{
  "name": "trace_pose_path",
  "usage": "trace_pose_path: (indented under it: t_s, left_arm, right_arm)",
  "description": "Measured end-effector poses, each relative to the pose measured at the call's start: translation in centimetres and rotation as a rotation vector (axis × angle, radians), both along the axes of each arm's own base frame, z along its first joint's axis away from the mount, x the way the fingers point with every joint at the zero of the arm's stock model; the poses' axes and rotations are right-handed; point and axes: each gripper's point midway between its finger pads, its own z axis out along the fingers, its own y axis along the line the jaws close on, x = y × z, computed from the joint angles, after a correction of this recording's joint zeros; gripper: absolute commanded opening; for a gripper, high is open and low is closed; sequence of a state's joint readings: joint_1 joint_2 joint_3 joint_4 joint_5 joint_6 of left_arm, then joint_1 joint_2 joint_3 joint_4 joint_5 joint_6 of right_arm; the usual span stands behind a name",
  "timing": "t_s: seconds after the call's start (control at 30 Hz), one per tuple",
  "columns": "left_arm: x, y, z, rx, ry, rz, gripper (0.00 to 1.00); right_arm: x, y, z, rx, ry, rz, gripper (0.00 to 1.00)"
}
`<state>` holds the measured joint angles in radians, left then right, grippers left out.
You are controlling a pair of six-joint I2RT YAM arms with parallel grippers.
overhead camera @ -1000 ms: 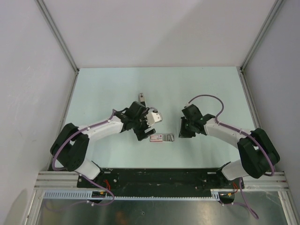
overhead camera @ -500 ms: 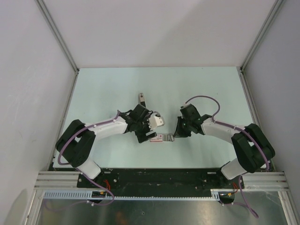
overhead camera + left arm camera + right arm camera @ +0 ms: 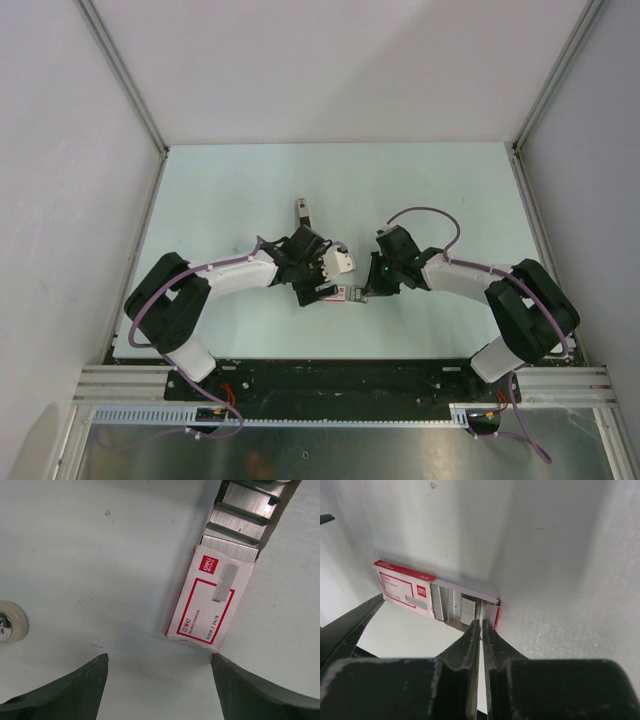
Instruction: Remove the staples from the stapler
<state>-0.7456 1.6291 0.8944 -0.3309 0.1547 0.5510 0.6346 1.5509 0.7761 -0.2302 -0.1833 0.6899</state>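
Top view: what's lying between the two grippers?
A red-white staple box, tray slid out, lies between left gripper and right gripper, seen in the top view.

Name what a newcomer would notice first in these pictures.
A red-and-white staple box lies at the front middle of the table, its tray slid out, showing grey staple strips. The right end effector, fingers almost together, sits at the tray's open end; the left end effector hangs open over the box. The black stapler lies apart, farther back.

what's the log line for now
left pincer open near red-white cardboard box | right pincer shut at grey metal staples | slim black stapler apart
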Motion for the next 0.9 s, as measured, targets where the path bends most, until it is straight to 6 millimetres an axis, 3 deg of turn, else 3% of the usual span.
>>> trace_pose_path:
  t_s: [0.37, 0.7, 0.83, 0.9]
  left_arm:
    - [0.0, -0.2, 0.1, 0.002, -0.013, -0.012, 0.87]
    - [0.1, -0.2, 0.1, 0.01, -0.022, -0.011, 0.86]
    - [0.2, -0.2, 0.1, 0.01, -0.024, -0.01, 0.86]
    - [0.2, -0.2, 0.1, 0.01, -0.024, -0.01, 0.86]
  right_arm:
    - [0.2, -0.3, 0.3, 0.007, 0.0, -0.017, 0.1]
    - [1.1, -2.4, 3.7, 0.033, -0.072, -0.059, 0.1]
    - [0.3, -3.4, 2.5, 0.013, -0.048, -0.064, 0.11]
    - [-0.5, -3.9, 1.5, 0.003, -0.019, -0.064, 0.17]
